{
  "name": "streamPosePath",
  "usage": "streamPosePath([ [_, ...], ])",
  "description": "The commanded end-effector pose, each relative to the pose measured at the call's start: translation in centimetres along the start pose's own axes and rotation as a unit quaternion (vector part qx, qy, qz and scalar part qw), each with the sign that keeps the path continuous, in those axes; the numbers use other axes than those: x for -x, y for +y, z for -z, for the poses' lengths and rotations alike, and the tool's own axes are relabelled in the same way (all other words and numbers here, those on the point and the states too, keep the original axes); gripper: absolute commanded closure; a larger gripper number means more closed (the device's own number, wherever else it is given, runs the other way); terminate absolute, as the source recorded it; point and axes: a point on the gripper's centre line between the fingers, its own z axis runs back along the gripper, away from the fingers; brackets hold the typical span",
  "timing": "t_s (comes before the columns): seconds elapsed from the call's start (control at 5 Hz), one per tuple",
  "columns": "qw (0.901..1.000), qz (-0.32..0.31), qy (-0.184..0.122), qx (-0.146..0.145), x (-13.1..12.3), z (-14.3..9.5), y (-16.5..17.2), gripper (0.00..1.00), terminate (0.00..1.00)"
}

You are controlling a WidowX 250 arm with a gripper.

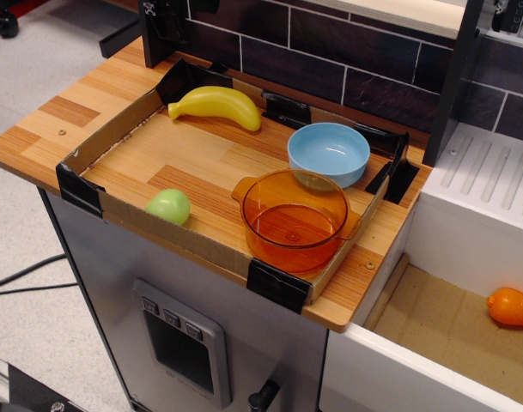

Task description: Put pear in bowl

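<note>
A small, smooth, light green pear (168, 206) is seen on the desk (205, 159), near the left front corner by the cardboard edge, well apart from the light blue bowl (328, 154) beyond the orange pot (295, 219). No end effector is seen

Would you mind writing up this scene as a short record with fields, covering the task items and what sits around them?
pear: light green, at the tray's near-left edge, not yet in bowl
bowl: light blue, empty, upright, behind the pot
orange pot: transparent, empty, directly in front of the bowl
banana: yellow, far-left part of tray
cardboard tray: low walls, black-taped corners, on the wooden counter
orange toy: in the sink to the right
gripper: not in view
</note>
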Motion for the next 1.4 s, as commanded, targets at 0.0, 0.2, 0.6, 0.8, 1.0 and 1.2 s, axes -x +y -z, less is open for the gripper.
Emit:
streamPosePath([
  [0.0, 1.0000, 0.000, 0.000, 0.000, 0.0, 0.0, 0.0, 0.00, 0.00],
  [0.2, 0.9997, -0.005, 0.020, -0.012, 1.3, -0.6, 1.3, 0.00, 0.00],
  [0.6, 0.9957, -0.045, 0.074, -0.032, 2.7, -2.2, 4.1, 0.00, 0.00],
  [0.8, 0.9960, -0.059, 0.054, -0.042, 3.0, -2.0, 5.5, 0.00, 0.00],
  [1.0, 0.9944, -0.077, 0.044, -0.057, 3.1, -1.5, 6.9, 0.00, 0.00],
  [1.2, 0.9943, -0.064, 0.046, -0.072, 3.1, -1.1, 8.3, 0.00, 0.00],
])
